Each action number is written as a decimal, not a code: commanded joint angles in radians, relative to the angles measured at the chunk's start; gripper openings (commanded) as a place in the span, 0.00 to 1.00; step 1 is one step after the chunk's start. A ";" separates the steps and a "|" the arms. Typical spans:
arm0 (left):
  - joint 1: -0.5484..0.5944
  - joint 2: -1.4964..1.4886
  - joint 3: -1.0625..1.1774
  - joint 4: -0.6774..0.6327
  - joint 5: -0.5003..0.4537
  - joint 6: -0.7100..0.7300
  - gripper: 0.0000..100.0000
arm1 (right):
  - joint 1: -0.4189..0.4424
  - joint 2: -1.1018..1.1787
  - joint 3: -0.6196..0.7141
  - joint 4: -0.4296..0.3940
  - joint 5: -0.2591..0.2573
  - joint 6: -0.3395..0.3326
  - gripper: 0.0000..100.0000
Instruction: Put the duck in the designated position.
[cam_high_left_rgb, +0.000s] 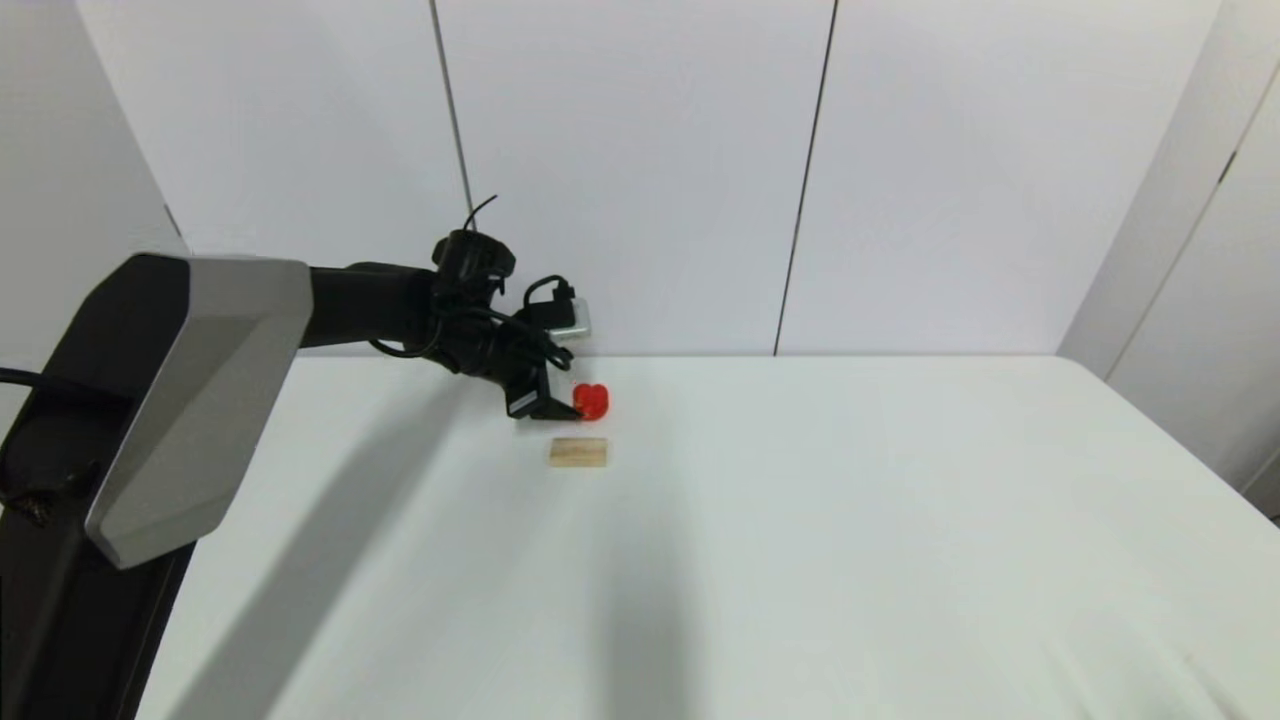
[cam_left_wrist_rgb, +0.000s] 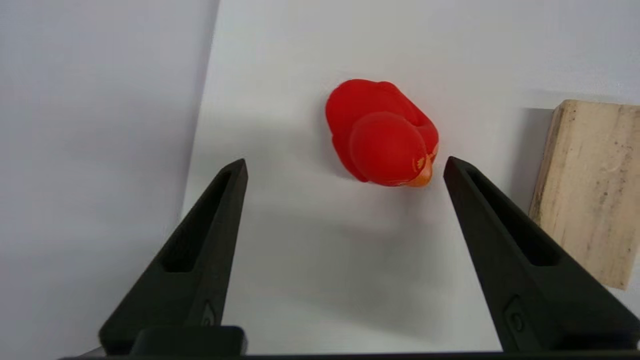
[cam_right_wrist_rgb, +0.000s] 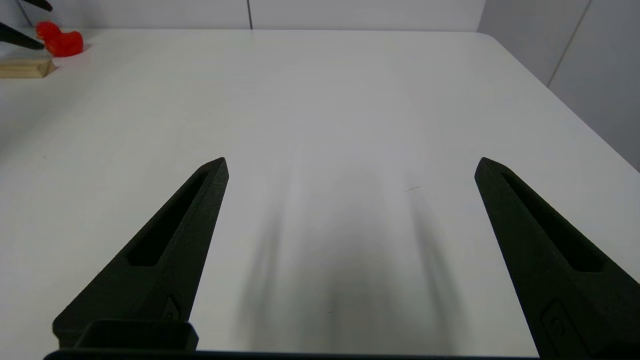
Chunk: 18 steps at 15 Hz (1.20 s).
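Head view: the left gripper (cam_high_left_rgb: 560, 405) reaches to the table's far side, just beside the duck (cam_high_left_rgb: 591, 401); the wooden block (cam_high_left_rgb: 578, 453) lies just nearer.

Left wrist view: fingers spread, empty; the duck (cam_left_wrist_rgb: 382, 134) sits ahead, off-centre. Risk: one finger (cam_left_wrist_rgb: 505, 235) may nudge it or catch the block (cam_left_wrist_rgb: 587, 190).

Right wrist view: the right gripper (cam_right_wrist_rgb: 350, 167) is parked, fingers apart, empty.

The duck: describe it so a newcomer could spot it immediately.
On the white table, look toward the far edge by the wall, where the open left gripper reaches. The duck sits just beyond a tan wooden block; it is small, rounded and bright red.
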 joint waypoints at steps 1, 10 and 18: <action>0.000 -0.108 0.018 0.017 0.018 -0.038 1.00 | 0.000 0.001 0.000 -0.001 0.000 -0.001 1.00; 0.000 -0.496 0.164 0.017 0.081 -0.202 1.00 | 0.000 0.001 0.000 -0.001 0.000 -0.001 1.00; 0.079 -0.902 0.321 0.012 0.345 -0.540 1.00 | 0.000 0.001 0.000 -0.001 0.000 0.000 1.00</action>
